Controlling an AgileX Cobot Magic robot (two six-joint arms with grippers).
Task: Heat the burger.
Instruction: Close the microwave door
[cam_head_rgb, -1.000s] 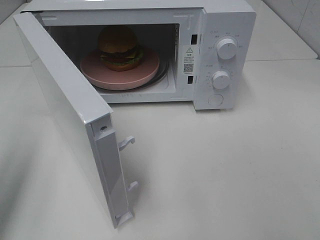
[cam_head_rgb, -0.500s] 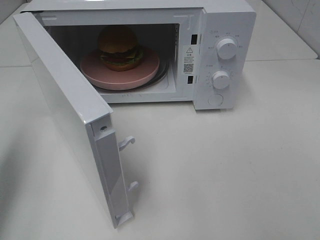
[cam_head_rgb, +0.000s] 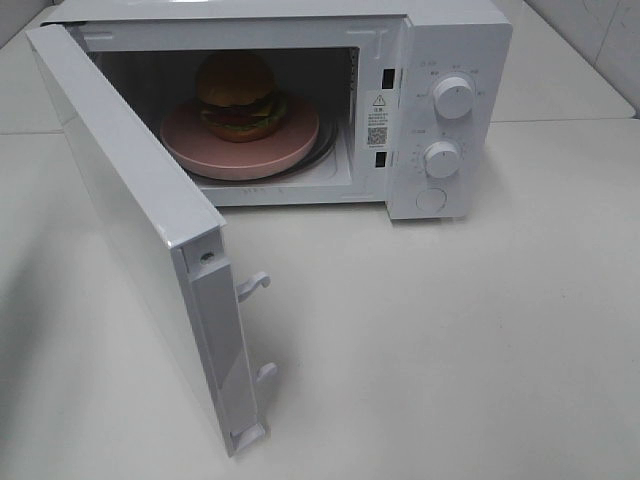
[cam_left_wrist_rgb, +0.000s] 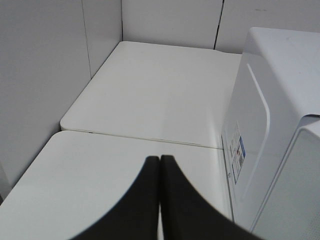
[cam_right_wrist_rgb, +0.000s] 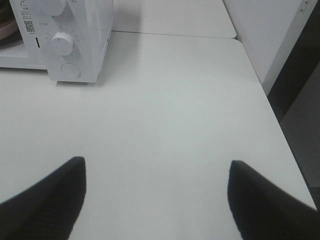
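Observation:
The burger (cam_head_rgb: 238, 96) sits on a pink plate (cam_head_rgb: 297, 140) inside the white microwave (cam_head_rgb: 455, 50), whose door (cam_head_rgb: 130, 215) stands wide open to the left. Neither gripper shows in the exterior high view. In the left wrist view my left gripper (cam_left_wrist_rgb: 160, 160) is shut with nothing between its black fingers, beside the microwave's side wall (cam_left_wrist_rgb: 270, 125). My right gripper (cam_right_wrist_rgb: 157, 167) is open and empty above the bare table, off to the right of the microwave's control panel (cam_right_wrist_rgb: 62, 45).
Two white dials (cam_head_rgb: 453, 97) and a round button (cam_head_rgb: 431, 200) are on the microwave's front panel. The open door's latch hooks (cam_head_rgb: 252, 285) stick out over the table (cam_head_rgb: 450, 330). Walls close in behind the table and at its left.
The exterior view shows no change: burger, plate and door stay put, and no arm is in sight.

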